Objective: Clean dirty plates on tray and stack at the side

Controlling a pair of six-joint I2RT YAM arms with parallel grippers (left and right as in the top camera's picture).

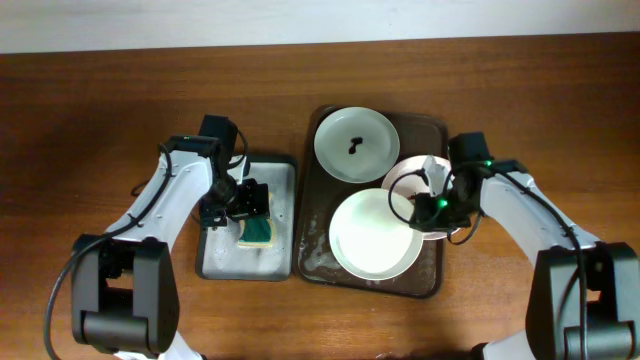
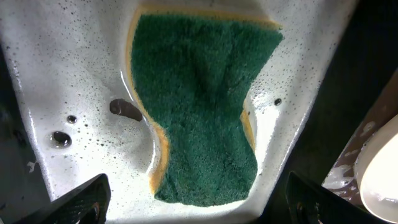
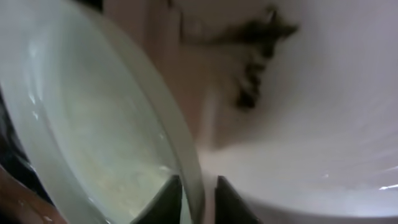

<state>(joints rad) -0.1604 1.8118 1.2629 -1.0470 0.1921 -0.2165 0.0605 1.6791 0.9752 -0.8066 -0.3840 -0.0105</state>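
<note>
The dark brown tray (image 1: 432, 128) holds three plates. The far plate (image 1: 357, 145) has a dark smear at its centre. The front pale green plate (image 1: 372, 235) looks clean and overlaps a pink plate (image 1: 412, 176). My right gripper (image 1: 428, 207) is shut on the front plate's right rim. In the right wrist view my fingers (image 3: 199, 200) pinch that rim (image 3: 93, 124), and the pink plate (image 3: 323, 99) behind it shows a dark smear. My left gripper (image 1: 232, 200) is open and empty above a green and yellow sponge (image 1: 258, 232).
The sponge (image 2: 199, 93) lies in a smaller grey tray (image 1: 225, 255) holding foamy water (image 2: 62, 68), left of the brown tray. Soapy water streaks the brown tray's front left (image 1: 312, 255). Bare wooden table (image 1: 100, 110) surrounds both trays.
</note>
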